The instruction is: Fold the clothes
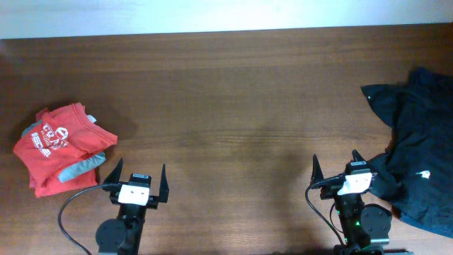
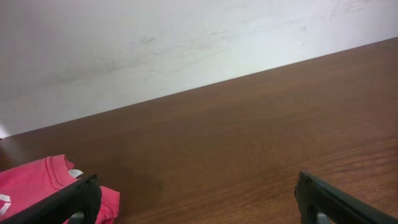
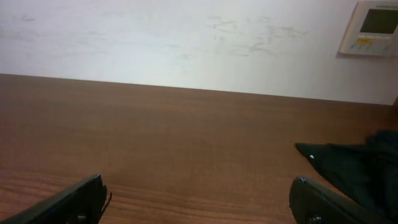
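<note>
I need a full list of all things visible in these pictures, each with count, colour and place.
red tee: one, red with white print, bundled at the table's left side
dark garment: one heap, blackish with tiny white logo, crumpled at the table's right edge
table: one, brown wood, under everything
wall: one, white, behind the table
wall panel: one, whitish, on the wall
left gripper: one, black fingers open, near the red tee
right gripper: one, black fingers open, next to the dark garment

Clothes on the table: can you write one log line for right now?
left end effector: open, empty | right end effector: open, empty | red tee: bundled, left side | dark shirt: crumpled, right side
</note>
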`<state>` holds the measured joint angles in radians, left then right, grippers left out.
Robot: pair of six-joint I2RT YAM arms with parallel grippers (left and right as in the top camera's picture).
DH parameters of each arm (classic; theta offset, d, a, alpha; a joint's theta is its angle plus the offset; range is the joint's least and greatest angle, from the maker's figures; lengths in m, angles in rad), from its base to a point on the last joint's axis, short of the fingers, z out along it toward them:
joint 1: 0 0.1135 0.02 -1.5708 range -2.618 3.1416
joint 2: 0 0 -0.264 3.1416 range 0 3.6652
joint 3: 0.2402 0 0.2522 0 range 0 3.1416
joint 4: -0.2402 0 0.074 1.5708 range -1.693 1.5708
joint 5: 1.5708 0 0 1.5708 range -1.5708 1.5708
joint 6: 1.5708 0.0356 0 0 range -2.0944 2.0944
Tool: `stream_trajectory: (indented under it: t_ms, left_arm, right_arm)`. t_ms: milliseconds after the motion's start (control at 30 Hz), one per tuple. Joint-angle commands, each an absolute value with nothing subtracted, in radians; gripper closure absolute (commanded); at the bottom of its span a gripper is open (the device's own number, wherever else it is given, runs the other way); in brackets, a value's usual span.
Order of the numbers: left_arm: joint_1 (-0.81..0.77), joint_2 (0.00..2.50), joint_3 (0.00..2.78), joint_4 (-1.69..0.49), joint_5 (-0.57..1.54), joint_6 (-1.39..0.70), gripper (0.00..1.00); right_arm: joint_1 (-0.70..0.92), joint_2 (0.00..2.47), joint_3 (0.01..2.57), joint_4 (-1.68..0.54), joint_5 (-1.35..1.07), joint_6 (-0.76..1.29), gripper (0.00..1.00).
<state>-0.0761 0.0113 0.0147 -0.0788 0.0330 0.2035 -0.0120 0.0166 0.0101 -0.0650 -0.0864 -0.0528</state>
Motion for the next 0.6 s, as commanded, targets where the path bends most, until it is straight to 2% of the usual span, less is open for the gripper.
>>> stream_trajectory:
  t_ms: [0,567]
  left_arm:
    - [-0.069,0.006,0.009,-0.080,0.026,0.196,0.01]
    - [-0.069,0.006,0.009,-0.079,-0.057,0.196,0.01]
  right_arm:
    - [-0.007,0.013,0.006,-0.072,-0.074,-0.055,0.01]
    - [-0.007,0.013,0.006,-0.072,-0.074,-0.055,0.01]
